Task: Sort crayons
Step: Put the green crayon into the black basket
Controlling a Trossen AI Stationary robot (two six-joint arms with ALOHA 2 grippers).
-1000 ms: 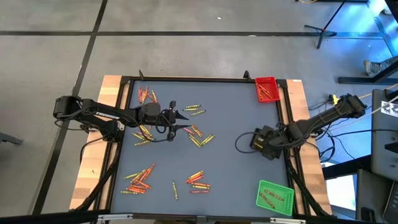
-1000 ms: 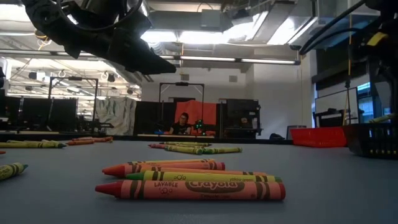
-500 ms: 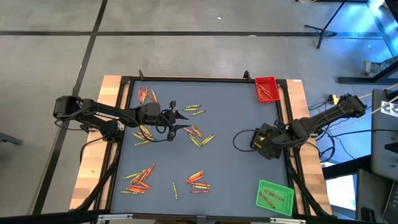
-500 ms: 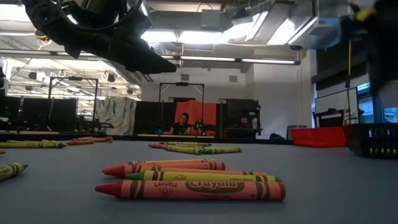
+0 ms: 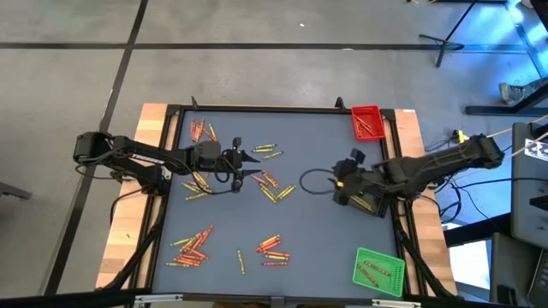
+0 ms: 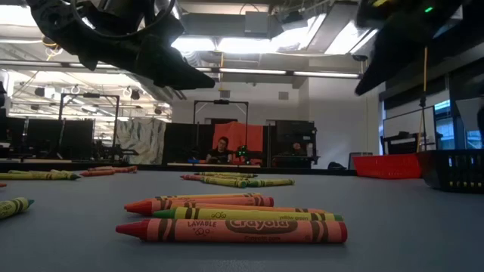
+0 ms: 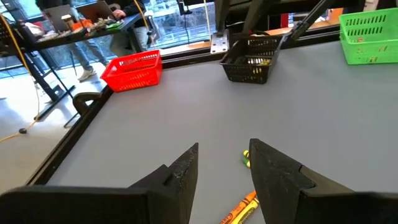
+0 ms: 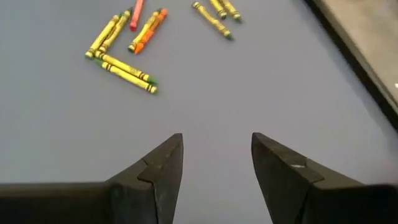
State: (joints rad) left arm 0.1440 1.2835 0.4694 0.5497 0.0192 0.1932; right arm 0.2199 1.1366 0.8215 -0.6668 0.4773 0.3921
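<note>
Crayons (image 5: 272, 190) lay loose in small heaps on the grey surface (image 5: 317, 231), most of them flat and pointing every which way. The right tool (image 8: 214, 163) was open and empty, over bare surface, with yellow and orange crayons ahead of it. The step looked like reaching for one more crayon; next it would need to line up across one stick's long side. The left tool (image 7: 224, 171) hung open and empty over the middle heap.

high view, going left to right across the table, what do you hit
left arm's base → left gripper → crayons in the middle → right gripper → black tray → red tray and green tray by the right edge
</note>
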